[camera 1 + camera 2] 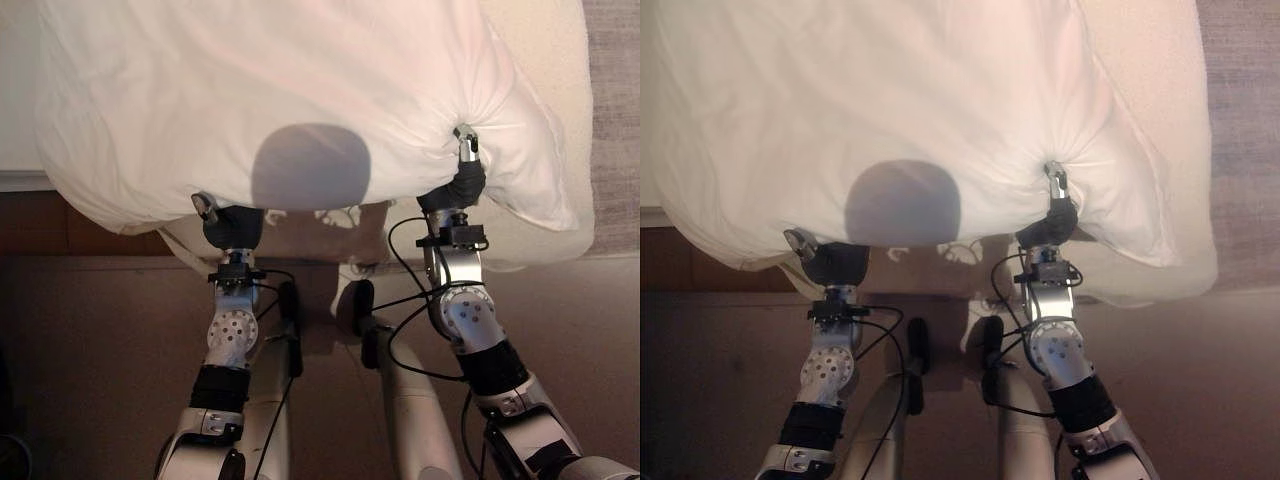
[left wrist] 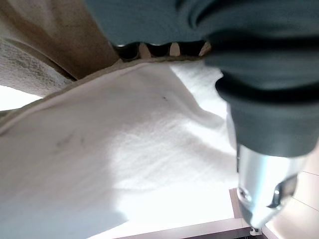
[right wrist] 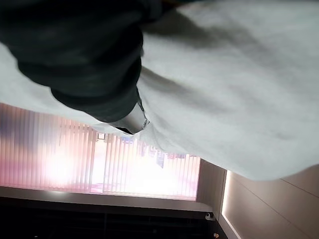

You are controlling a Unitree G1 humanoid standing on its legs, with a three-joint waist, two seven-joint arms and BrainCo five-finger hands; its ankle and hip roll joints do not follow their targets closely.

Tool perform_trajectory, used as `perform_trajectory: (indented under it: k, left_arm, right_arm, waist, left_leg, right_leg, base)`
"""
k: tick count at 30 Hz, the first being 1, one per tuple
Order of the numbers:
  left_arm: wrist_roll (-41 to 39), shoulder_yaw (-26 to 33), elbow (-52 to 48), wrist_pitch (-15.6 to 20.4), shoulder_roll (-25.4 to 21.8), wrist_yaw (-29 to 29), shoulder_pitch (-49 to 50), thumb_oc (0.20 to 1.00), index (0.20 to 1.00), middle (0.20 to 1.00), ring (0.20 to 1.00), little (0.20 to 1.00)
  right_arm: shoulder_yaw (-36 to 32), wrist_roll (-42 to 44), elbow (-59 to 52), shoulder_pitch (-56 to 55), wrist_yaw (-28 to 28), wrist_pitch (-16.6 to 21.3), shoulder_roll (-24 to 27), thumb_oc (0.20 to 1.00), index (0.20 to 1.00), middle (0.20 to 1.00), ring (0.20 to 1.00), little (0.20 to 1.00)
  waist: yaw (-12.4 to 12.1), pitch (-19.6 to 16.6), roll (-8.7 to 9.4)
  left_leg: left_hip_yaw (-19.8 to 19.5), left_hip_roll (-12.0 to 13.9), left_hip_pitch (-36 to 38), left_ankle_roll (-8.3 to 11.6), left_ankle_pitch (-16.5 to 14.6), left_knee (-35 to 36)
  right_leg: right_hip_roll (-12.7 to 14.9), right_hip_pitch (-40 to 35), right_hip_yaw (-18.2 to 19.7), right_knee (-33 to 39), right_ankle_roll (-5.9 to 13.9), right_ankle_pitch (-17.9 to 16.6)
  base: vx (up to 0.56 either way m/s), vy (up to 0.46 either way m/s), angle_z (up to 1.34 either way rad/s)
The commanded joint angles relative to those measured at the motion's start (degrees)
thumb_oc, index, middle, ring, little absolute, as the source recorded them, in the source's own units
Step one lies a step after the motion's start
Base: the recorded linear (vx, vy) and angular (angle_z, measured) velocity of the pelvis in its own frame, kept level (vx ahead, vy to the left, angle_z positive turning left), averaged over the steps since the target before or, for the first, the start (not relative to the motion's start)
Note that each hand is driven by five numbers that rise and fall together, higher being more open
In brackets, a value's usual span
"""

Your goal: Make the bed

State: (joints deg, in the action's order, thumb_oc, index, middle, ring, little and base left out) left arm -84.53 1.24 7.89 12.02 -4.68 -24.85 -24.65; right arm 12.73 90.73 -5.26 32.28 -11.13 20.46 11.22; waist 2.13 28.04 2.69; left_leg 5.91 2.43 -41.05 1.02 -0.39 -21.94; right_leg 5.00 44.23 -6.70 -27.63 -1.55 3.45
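A large white pillow [image 1: 300,90] bulges in the head views, held up in front of the robot above the edge of the bed [image 1: 545,60], whose pale cream surface shows past the pillow's far right corner. The right hand [image 1: 465,165] grips the pillow near its lower right edge: the cloth gathers into tight radiating creases around the hand, a silver thumb or finger pressed on top of the bunch, so the hand pinches the fabric. The left hand [image 1: 225,222] sits under the pillow's lower left edge, its dark cover just below the hem and one silver digit showing at the edge; its fingers are hidden beneath the cloth and I cannot tell how they stand (the left wrist view gives a row of dark tips tucked against a fold, nothing clearer). In the right wrist view the pillow drapes over the hand, with vertical blinds [image 3: 75,154] at a bright window beyond. Below the pillow, a brown floor [image 1: 90,350] runs beside the bed.
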Motion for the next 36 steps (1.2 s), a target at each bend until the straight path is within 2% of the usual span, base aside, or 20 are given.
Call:
perform_trajectory:
  k: [1,8,12,16,19,29,34,35,36]
  left_arm:
    - [2.80,-1.68,-6.22,-0.52,-1.11,-4.17,0.52,1.000,1.000,1.000,1.000,1.000]
    - [3.01,-1.48,-6.44,0.74,-1.72,-2.70,0.57,1.000,1.000,1.000,1.000,1.000]
    - [4.00,-2.02,-6.30,3.90,-3.22,2.63,-1.25,1.000,1.000,1.000,1.000,1.000]
    - [4.55,-2.50,-4.67,7.86,-4.82,10.42,-3.81,1.000,1.000,1.000,1.000,1.000]
    - [4.95,-1.95,-3.39,8.96,-6.49,14.47,-5.64,1.000,1.000,1.000,1.000,1.000]
    - [5.66,1.05,-1.28,12.42,-8.42,19.65,-8.59,1.000,1.000,1.000,1.000,1.000]
    - [7.64,2.01,-0.02,15.39,-8.75,25.29,-9.06,1.000,1.000,1.000,1.000,1.000]
    - [9.22,2.60,1.02,16.89,-9.07,28.93,-9.07,0.423,0.423,0.423,0.423,0.423]
    - [9.39,2.60,0.93,16.90,-9.04,29.13,-9.08,0.231,0.231,0.231,0.231,0.231]
  right_arm:
    - [-2.40,-3.52,-10.52,-4.70,-8.01,0.65,-1.96,0.200,0.200,0.200,0.200,0.200]
    - [-1.89,-4.13,-10.90,-4.90,-7.36,0.82,-2.04,0.200,0.200,0.200,0.200,0.200]
    - [-1.04,-4.23,-10.71,-4.22,-5.86,1.22,-1.69,0.200,0.200,0.200,0.200,0.200]
    - [0.06,-4.45,-10.21,-3.38,-3.81,1.33,-1.30,0.200,0.200,0.200,0.200,0.200]
    - [0.49,-3.73,-9.97,-2.96,-2.76,1.67,-0.92,0.200,0.200,0.200,0.200,0.200]
    - [0.68,-2.96,-9.49,-3.96,-1.00,2.06,-0.81,0.200,0.200,0.200,0.200,0.200]
    - [0.93,-3.57,-9.72,-4.58,0.21,2.08,-0.88,0.200,0.200,0.200,0.200,0.200]
    - [1.11,-3.65,-10.05,-4.91,0.76,2.24,-0.92,0.200,0.200,0.200,0.200,0.200]
    - [1.12,-3.68,-10.08,-4.91,0.79,2.25,-0.92,0.200,0.200,0.200,0.200,0.200]
  waist:
    - [0.12,-7.60,0.21]
    - [0.14,-7.54,-0.13]
    - [0.34,-7.50,-0.32]
    - [0.68,-7.50,-0.77]
    - [0.93,-7.29,-1.01]
    - [1.39,-7.63,-1.42]
    - [1.40,-7.85,-1.59]
    - [1.34,-7.79,-1.67]
    - [1.34,-7.77,-1.67]
  left_leg:
    - [-1.24,0.12,-2.64,1.16,-1.12,-1.47]
    - [-1.02,0.03,-2.46,1.15,-1.02,-1.33]
    - [-1.03,0.17,-2.49,1.19,-1.11,-1.59]
    - [-0.80,0.26,-2.36,1.26,-1.13,-1.61]
    - [-0.61,0.35,-2.26,1.36,-1.17,-1.83]
    - [-0.48,0.64,-2.78,1.52,-1.51,-2.80]
    - [-0.28,0.82,-2.95,1.65,-1.45,-2.69]
    - [-0.22,0.82,-2.91,1.67,-1.37,-2.70]
    - [-0.22,0.82,-2.89,1.67,-1.37,-2.69]
  right_leg:
    - [0.36,0.53,1.24,2.21,7.38,-1.98]
    - [0.45,0.27,1.35,2.50,7.41,-2.01]
    - [0.41,0.34,1.37,2.30,7.29,-1.87]
    - [0.49,0.30,1.36,2.28,7.34,-1.92]
    - [0.51,0.16,1.45,2.09,7.35,-1.85]
    - [0.58,0.61,1.61,1.19,7.31,-1.45]
    - [0.67,0.88,1.54,1.26,7.34,-1.48]
    - [0.65,0.86,1.54,1.22,7.32,-1.51]
    - [0.65,0.84,1.54,1.23,7.32,-1.51]
  base:
    - [0.00,0.000,0.00]
    - [0.00,0.000,0.00]
    - [0.00,0.000,0.00]
    - [0.00,0.000,0.00]
    - [0.00,0.000,0.00]
    - [0.00,0.000,0.00]
    - [0.00,0.000,0.00]
    - [0.00,0.000,0.00]
    - [0.00,0.000,0.00]
